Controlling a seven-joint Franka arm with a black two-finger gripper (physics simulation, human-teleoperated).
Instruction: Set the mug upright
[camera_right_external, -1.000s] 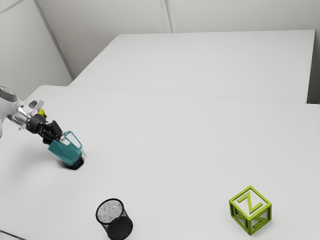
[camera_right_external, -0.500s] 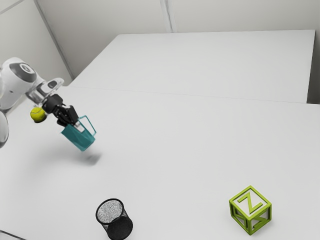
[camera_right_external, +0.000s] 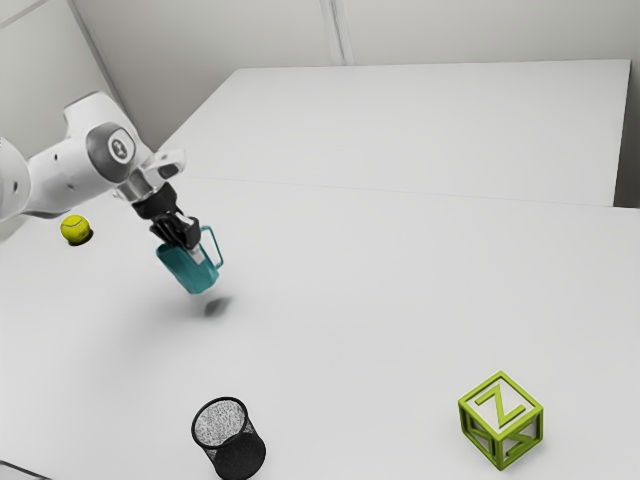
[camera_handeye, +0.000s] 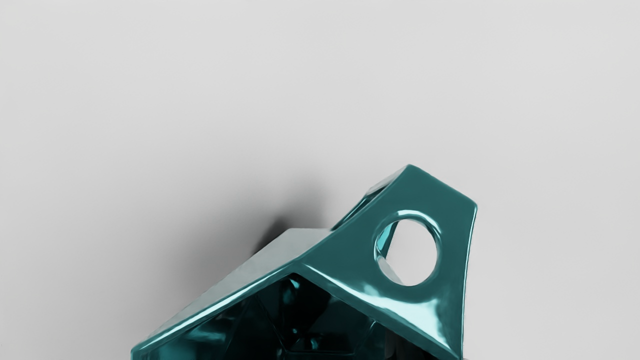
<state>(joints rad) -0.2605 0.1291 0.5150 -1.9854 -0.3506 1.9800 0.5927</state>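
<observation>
In the exterior view my gripper (camera_right_external: 187, 246) is at the upper end of the teal mug (camera_right_external: 190, 273) and shut on its wall, holding it off the table. A small separate shadow lies below the mug. It leans a little, its open end up toward my hand and its base down, with the handle on the exterior view's right side. In the wrist view the mug (camera_handeye: 350, 277) shows its rim, its dark hollow inside and the handle part with a round hole. The places where my fingertips touch it are hidden there.
A black mesh cup (camera_right_external: 229, 440) stands toward the exterior view's bottom, nearer than the mug. A green-framed letter cube (camera_right_external: 501, 420) lies at the lower right, and a yellow-green ball (camera_right_external: 75, 229) rests behind the arm at the left. All are on the white table (camera_right_external: 380, 300).
My hand has carried the mug up off the table and toward the exterior view's right. The mug has swung from a strong tilt to a slighter one. The ball has come fully into sight.
</observation>
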